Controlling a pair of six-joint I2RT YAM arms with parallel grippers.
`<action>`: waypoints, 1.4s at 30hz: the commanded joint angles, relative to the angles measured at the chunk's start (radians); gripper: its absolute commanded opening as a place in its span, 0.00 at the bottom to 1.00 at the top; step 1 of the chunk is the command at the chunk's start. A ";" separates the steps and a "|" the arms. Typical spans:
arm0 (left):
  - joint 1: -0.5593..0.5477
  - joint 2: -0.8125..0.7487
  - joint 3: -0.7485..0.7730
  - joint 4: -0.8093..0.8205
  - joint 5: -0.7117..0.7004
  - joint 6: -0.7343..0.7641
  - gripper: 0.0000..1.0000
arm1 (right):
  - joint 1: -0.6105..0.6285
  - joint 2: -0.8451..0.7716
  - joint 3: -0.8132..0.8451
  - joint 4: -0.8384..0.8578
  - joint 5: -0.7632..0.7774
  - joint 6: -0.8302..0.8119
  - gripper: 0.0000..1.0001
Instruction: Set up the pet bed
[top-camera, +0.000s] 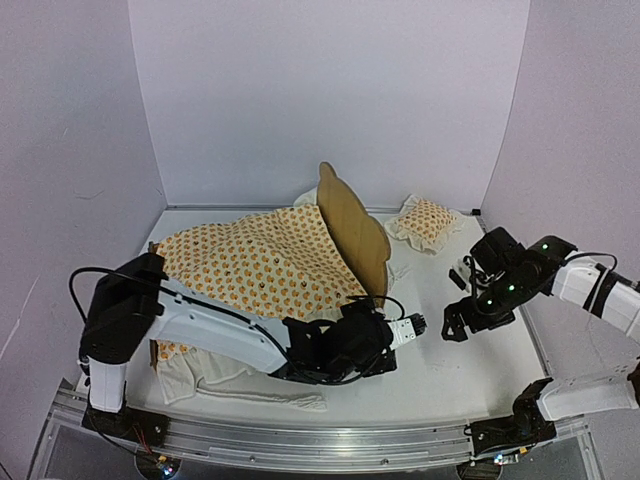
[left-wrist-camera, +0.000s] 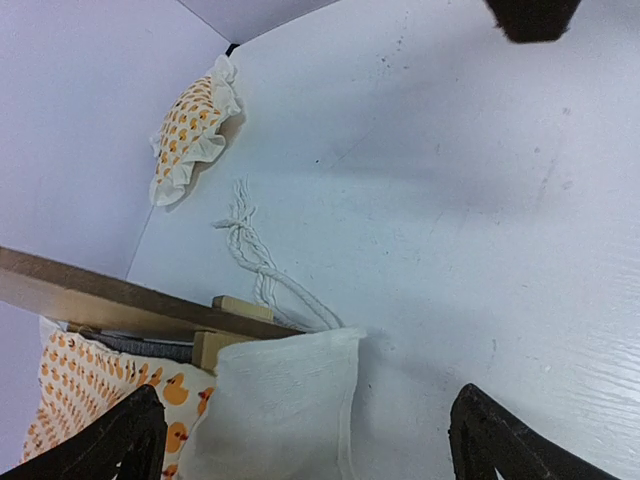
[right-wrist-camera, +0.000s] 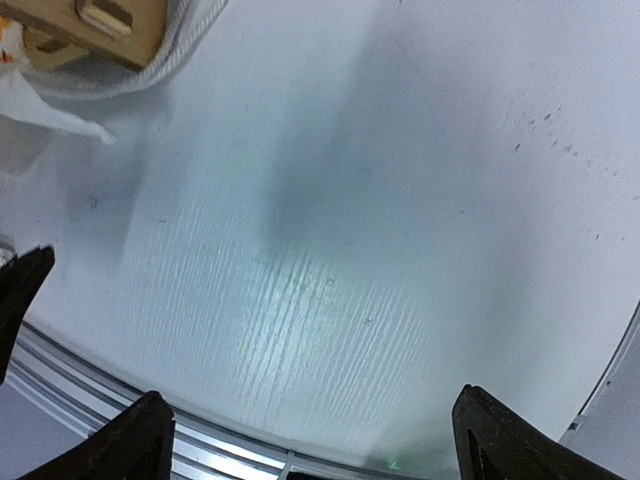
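Observation:
The pet bed stands mid-table, its plywood bear-ear headboard (top-camera: 352, 228) upright. Orange-print bedding (top-camera: 255, 265) is draped over the frame and hides the base and footboard. My left gripper (top-camera: 378, 348) is open at the bed's near right corner. In the left wrist view it (left-wrist-camera: 310, 445) is low over a plain white cloth, beside the frame's wooden rail (left-wrist-camera: 120, 298). The matching pillow (top-camera: 428, 222) lies behind the headboard to the right. My right gripper (top-camera: 458, 325) is open and empty over bare table (right-wrist-camera: 310, 440); a frame corner (right-wrist-camera: 100, 25) shows at the top left of its view.
A white cord (left-wrist-camera: 258, 262) lies loose on the table between the bed and the pillow (left-wrist-camera: 190, 130). White cloth (top-camera: 245, 385) trails along the near edge. Walls close the table on three sides; a metal rail (top-camera: 330, 440) runs along the front.

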 joint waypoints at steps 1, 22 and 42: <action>0.002 0.094 0.068 0.188 -0.210 0.225 0.99 | -0.005 -0.032 -0.049 0.038 -0.084 -0.016 0.98; 0.078 -0.180 -0.051 0.129 -0.205 -0.058 0.08 | -0.003 0.032 -0.148 0.388 -0.445 -0.073 0.96; 0.264 -0.439 -0.224 -0.050 0.477 -0.275 0.00 | 0.168 0.207 0.016 0.860 -0.487 -0.025 0.35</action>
